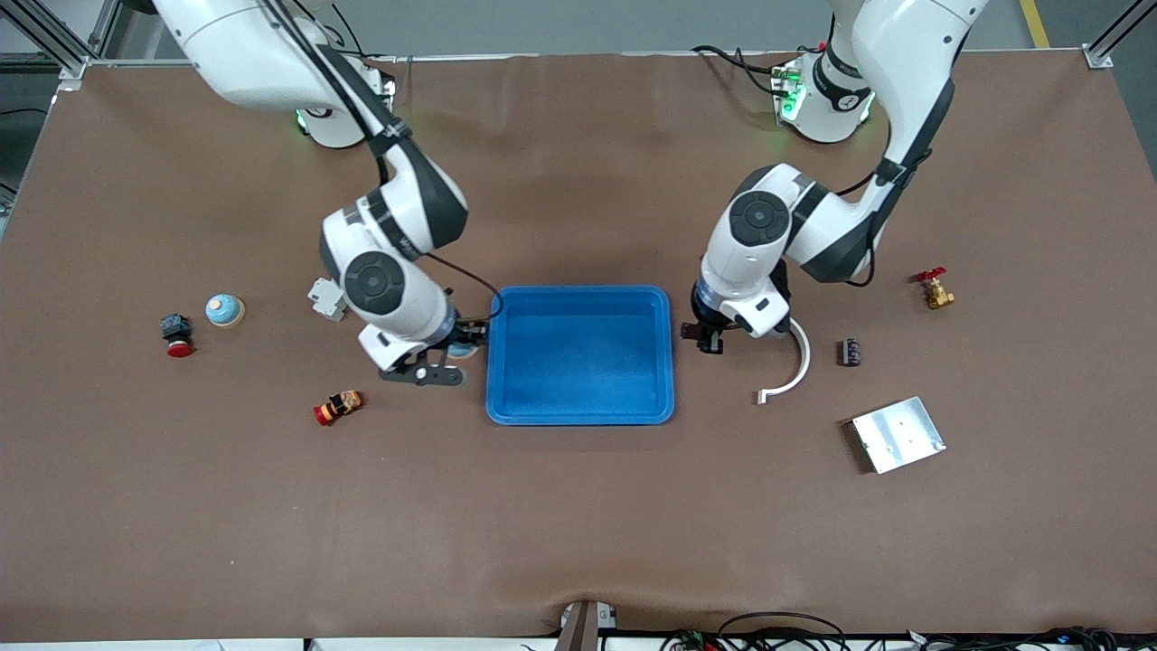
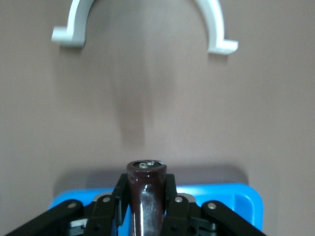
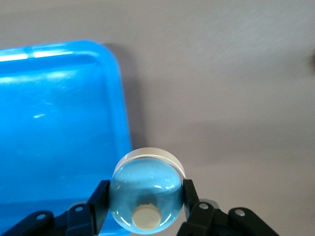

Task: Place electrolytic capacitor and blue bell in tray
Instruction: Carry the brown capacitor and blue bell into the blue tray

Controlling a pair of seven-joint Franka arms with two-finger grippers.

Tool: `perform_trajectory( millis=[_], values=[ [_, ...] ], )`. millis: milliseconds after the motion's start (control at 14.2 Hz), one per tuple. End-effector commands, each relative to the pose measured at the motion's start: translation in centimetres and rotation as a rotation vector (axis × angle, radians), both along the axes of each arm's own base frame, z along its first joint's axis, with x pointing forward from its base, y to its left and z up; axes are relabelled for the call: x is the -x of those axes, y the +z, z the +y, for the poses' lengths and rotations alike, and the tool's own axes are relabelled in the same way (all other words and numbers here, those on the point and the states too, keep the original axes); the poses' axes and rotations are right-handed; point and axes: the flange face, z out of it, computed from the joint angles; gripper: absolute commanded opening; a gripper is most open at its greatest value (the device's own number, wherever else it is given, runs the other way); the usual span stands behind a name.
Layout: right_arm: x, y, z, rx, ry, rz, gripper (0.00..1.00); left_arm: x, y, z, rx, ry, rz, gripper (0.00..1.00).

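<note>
The left end effector [image 2: 145,209] grips the electrolytic capacitor [image 2: 146,196] (dark brown, upright) just right of the tray [image 1: 579,354] at frame centre. The right end effector [image 3: 146,209] clamps the blue bell [image 3: 146,194] over the surface [image 1: 578,533] at the tray's left rim.

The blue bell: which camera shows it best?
The right wrist view. There the blue bell fills the foreground, gripped between the right claw's fingers beside the tray. The front view shows only a sliver of it under the arm. The left wrist view does not show it.
</note>
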Motion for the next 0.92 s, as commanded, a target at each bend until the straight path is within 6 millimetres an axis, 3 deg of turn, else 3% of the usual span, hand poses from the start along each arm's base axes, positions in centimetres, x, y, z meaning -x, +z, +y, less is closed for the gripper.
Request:
perform_trajectory(
  millis=[0, 141, 282, 423, 776, 846],
  values=[
    [1.0, -1.5, 2.9, 0.0, -0.027, 0.016, 0.0, -0.4, -0.6, -3.5, 0.025, 0.112, 0.003, 0.0],
    [2.1, -2.6, 5.2, -0.006, -0.046, 0.002, 0.0, 0.9, -1.2, -5.5, 0.024, 0.125, 0.009, 0.0],
    [2.9, -4.9, 6.7, -0.008, -0.061, -0.012, 0.0, 1.9, -2.0, -7.2, 0.026, 0.139, 0.018, 0.0],
    [3.1, -5.9, 7.2, -0.016, -0.061, -0.018, 0.0, 3.4, -3.2, -9.0, 0.019, 0.133, 0.034, 0.0],
    [3.4, -6.8, 7.2, -0.007, -0.062, 0.003, 0.0, 3.4, -6.9, -10.5, -0.047, 0.14, -0.006, 0.0],
    [3.5, -7.2, 7.1, -0.004, -0.064, 0.009, 0.07, 3.7, -7.4, -10.7, -0.057, 0.131, -0.01, 0.0]
  ],
)
